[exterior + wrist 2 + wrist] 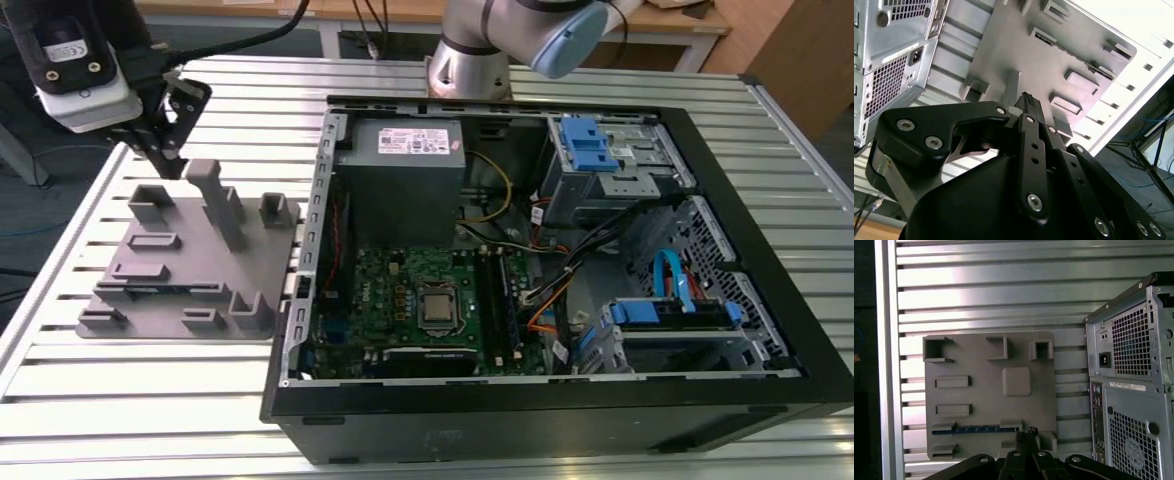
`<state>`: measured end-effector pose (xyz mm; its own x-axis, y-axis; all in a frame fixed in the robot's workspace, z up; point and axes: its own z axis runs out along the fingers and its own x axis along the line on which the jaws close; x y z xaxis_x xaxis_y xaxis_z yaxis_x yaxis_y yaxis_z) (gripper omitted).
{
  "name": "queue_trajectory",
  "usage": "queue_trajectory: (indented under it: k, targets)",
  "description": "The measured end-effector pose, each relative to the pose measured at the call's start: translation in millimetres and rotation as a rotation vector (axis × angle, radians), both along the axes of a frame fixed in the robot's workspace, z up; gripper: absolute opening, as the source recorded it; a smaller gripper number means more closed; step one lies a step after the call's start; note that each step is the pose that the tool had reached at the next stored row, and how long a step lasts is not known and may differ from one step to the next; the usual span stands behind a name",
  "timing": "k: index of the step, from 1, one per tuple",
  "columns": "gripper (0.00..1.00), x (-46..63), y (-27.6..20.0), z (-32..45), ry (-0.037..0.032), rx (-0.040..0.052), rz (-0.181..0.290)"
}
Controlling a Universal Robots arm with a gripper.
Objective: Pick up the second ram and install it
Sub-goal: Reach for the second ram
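Note:
The second ram [976,429] is a thin dark stick with a bluish edge. It stands on edge in a slot of the grey fixture plate [979,400], seen as a dark line [1064,47] in both wrist views. In the exterior view the ram [158,291] sits at the plate's near side. My gripper [166,160] hangs in the air above the plate's [187,260] far end, apart from the ram. Its black fingertips [1026,100] meet with nothing between them, and they show the same way in the first wrist view [1026,434].
An open computer case [307,250] lies at the exterior view's right of the plate, with the motherboard, CPU socket [441,305] and long memory slots [501,295] beside it. Cables, a power supply [400,150] and blue drive brackets crowd the case. The table [134,400] is slatted aluminium.

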<state>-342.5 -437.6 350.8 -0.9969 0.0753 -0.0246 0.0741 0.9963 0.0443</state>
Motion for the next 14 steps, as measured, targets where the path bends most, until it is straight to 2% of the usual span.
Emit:
queue_trajectory:
  k: [3, 14]
  targets:
    - [0.11, 0.0, -2.7, -5.5, 0.0000, 0.0001, 0.000]
    - [0.11, 0.0, -8.0, -25.5, 0.0007, -0.0001, 0.000]
